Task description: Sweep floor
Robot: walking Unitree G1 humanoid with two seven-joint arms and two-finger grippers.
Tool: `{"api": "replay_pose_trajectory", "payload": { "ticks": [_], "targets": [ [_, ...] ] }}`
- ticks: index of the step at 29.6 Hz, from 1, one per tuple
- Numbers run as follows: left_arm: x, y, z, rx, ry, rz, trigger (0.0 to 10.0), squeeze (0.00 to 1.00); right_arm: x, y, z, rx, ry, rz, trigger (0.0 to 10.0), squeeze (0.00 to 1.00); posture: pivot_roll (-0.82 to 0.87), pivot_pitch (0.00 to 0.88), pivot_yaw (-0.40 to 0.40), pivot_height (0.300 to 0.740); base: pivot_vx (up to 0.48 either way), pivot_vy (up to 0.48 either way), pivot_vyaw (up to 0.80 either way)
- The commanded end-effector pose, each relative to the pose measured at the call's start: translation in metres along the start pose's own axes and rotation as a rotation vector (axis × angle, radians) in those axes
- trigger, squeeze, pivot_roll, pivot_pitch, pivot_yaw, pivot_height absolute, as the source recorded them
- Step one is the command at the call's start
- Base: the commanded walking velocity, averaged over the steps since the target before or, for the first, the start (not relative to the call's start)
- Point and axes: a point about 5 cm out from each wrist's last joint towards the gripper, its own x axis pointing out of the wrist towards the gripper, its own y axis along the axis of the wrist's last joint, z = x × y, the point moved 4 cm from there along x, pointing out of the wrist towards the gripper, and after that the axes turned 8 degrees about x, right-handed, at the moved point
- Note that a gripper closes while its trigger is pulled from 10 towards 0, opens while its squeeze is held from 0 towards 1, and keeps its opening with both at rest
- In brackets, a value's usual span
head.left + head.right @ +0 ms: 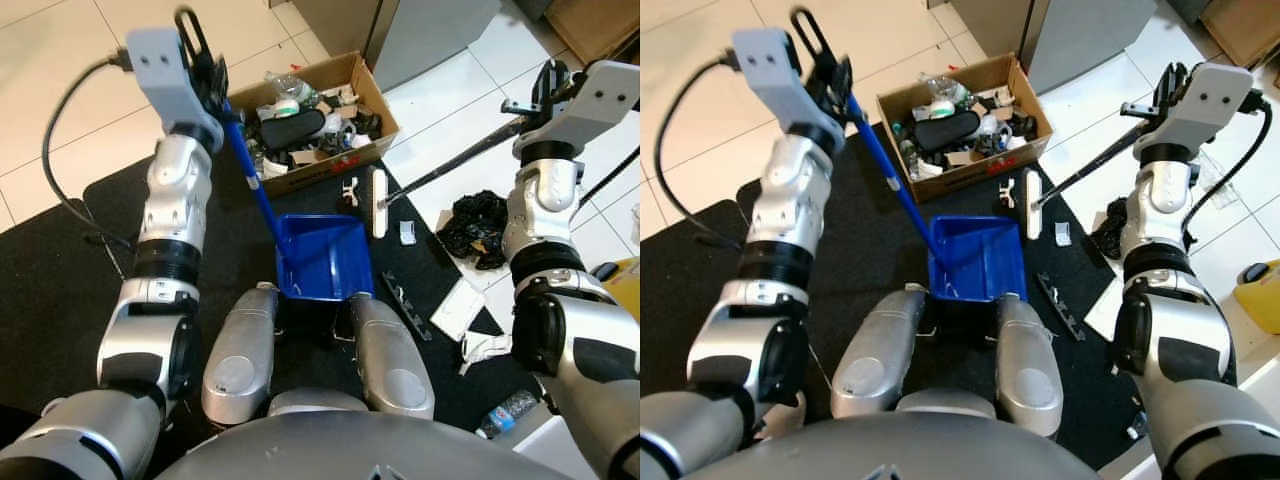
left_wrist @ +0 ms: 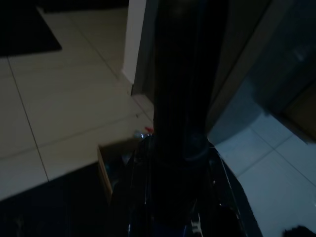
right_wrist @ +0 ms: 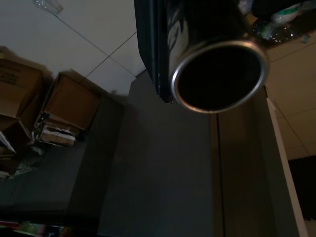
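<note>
Left gripper [image 1: 205,70]: raised far left, clamps dustpan [image 1: 322,257] handle.
Right gripper [image 1: 540,95]: raised right, grips broom [image 1: 379,202] pole.

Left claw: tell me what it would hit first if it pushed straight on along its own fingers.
Judging by the left wrist view, the left claw, shut on the dustpan handle, points toward the grey cabinet; depth is unclear.

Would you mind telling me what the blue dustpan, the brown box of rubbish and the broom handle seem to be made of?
The dustpan looks like moulded plastic: even blue, slightly glossy. The box looks like plain matte corrugated cardboard, brown with folded flaps. The broom handle is dark and thin; the right wrist view shows a hollow tube end with a shiny rim, so probably coated metal.
</note>
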Motion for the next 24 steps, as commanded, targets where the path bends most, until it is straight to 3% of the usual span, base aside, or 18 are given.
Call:
{"api": "replay_pose_trajectory", "payload": {
  "ticks": [1, 9, 12, 16, 24],
  "targets": [
    [-0.003, -0.001, 0.012, -0.025, -0.072, -0.036, 10.0, 0.0, -0.001, -0.002, 0.0, -0.002, 0.005, -0.005, 10.0, 0.0, 0.2, 0.092, -0.036, 0.74, 0.0, 0.0, 0.0],
    [-0.01, 0.001, 0.015, -0.046, -0.129, -0.08, 10.0, 0.0, -0.001, -0.003, -0.002, 0.001, 0.01, -0.01, 10.0, 0.0, 0.2, 0.09, -0.036, 0.74, 0.0, 0.0, 0.0],
    [-0.013, 0.005, 0.019, -0.089, -0.197, -0.127, 10.0, 0.0, -0.001, -0.003, -0.003, 0.003, 0.012, -0.012, 10.0, 0.0, 0.21, 0.091, -0.036, 0.74, 0.0, 0.0, 0.0],
    [-0.028, 0.007, 0.027, -0.056, -0.318, -0.229, 10.0, 0.0, -0.002, -0.004, -0.003, 0.002, 0.014, -0.013, 10.0, 0.0, 0.21, 0.098, -0.029, 0.74, 0.0, 0.0, 0.0],
    [-0.046, 0.007, 0.022, -0.013, -0.36, -0.348, 10.0, 0.0, -0.004, -0.004, 0.004, -0.004, -0.005, -0.015, 10.0, 0.0, 0.21, 0.105, -0.024, 0.74, 0.0, 0.0, 0.0]
  ]
}}
